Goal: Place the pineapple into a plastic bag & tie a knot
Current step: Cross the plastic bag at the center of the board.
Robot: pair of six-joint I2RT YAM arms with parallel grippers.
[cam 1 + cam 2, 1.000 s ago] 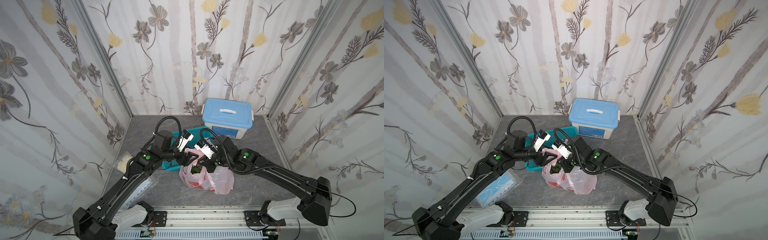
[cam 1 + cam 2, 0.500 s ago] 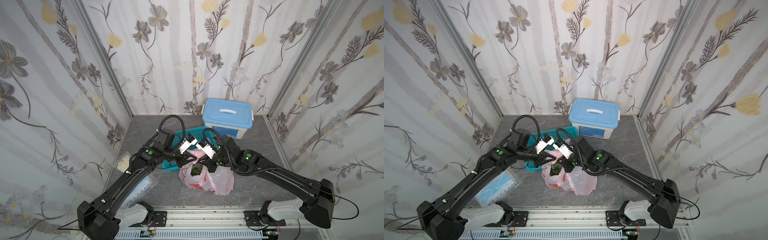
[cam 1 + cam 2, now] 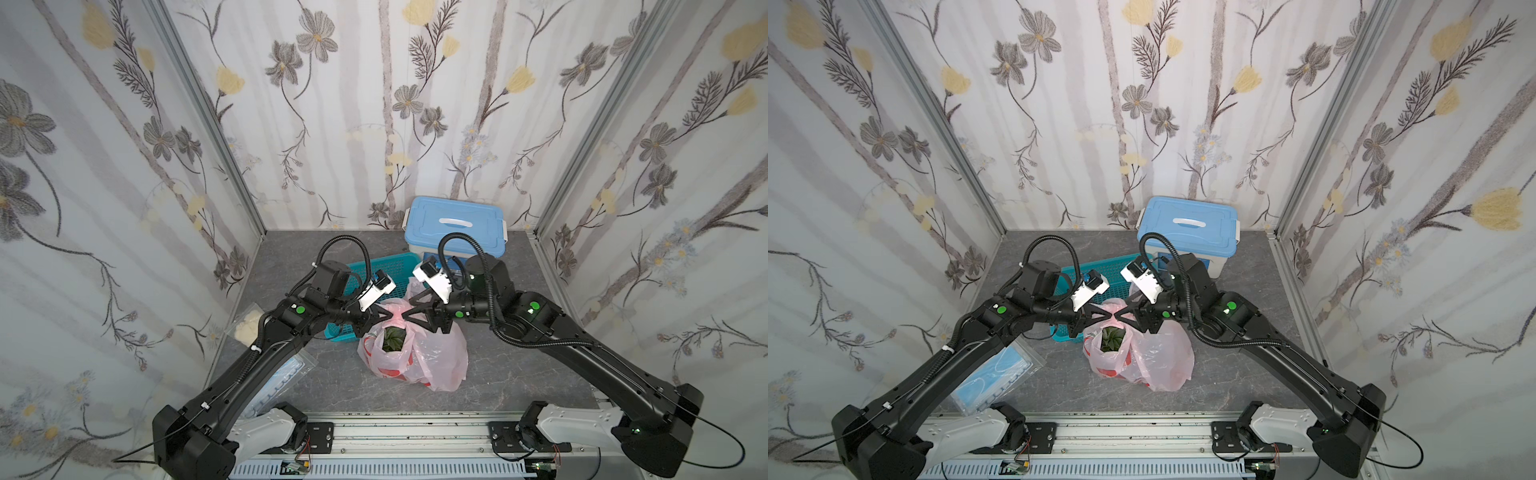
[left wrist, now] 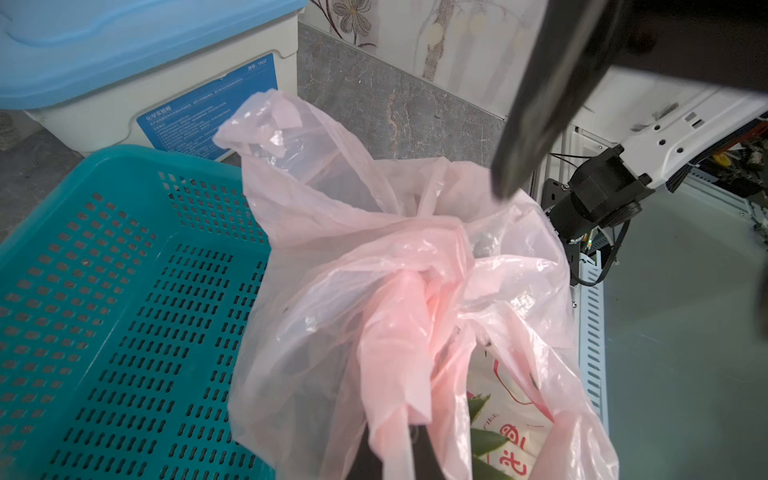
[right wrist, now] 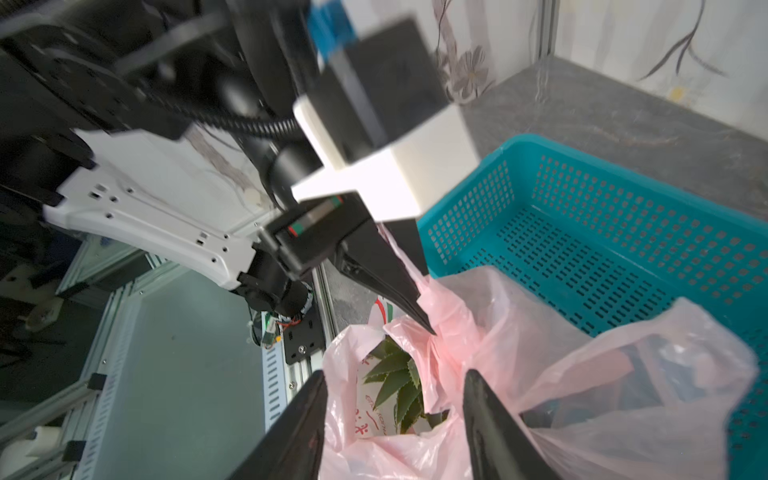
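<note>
The pink plastic bag [image 3: 432, 365] stands in the middle of the desk, just beside the teal basket [image 3: 386, 266], with the pineapple [image 3: 392, 337] inside. The left gripper [image 5: 422, 316] is closed on a bunched handle of the bag. The right gripper [image 5: 395, 374] has its fingers apart over the bag's mouth.

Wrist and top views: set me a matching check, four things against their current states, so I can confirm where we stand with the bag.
Things:
1. left gripper
2. right gripper
3. pineapple
4. storage box

States:
A. blue lid on
B. jaws apart, nothing clamped
C. inside the plastic bag, leaves showing
D. jaws shut on that bag's handle

Pairs: 1-D, 2-B, 3-C, 4-A
</note>
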